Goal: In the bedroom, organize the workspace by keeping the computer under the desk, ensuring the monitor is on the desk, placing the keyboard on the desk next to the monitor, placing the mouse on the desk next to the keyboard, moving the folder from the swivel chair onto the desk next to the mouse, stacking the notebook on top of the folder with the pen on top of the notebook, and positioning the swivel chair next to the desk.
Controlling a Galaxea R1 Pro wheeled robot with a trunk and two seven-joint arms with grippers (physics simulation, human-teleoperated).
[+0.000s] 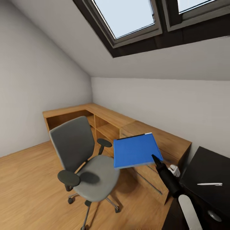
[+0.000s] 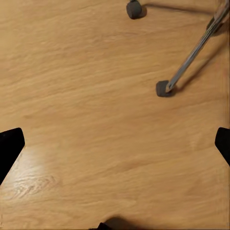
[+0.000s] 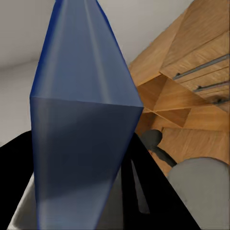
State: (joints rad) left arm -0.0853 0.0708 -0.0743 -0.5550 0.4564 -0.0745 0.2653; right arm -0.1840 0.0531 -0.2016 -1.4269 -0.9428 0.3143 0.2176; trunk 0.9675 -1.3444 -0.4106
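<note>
Over on the left, on the wood floor (image 1: 28, 188), the swivel chair (image 1: 83, 161) stands w/ its grey seat bare, back toward the wall, castors down; two of its castors and a metal leg (image 2: 191, 57) show in the left wrist view. Left gripper (image 2: 115, 148) hangs over bare floor, fingers (image 2: 9, 148) spread wide, nothing between them. Behind the chair runs a light-wood corner unit (image 1: 105, 118) w/ open shelves and drawers. Mid-scene, the blue folder (image 1: 136, 150) is up in the air, roughly level, above the gap btwn the chair seat and the wood drawers, apart from both. Right gripper (image 1: 156, 158) is clamped on the folder's near right corner; in the right wrist view the folder (image 3: 81, 129) runs edge-on out from the black fingers (image 3: 148, 191). Far right, the black worktop (image 1: 207, 169) carries the pen (image 1: 209, 184), lying flat near its edge.
</note>
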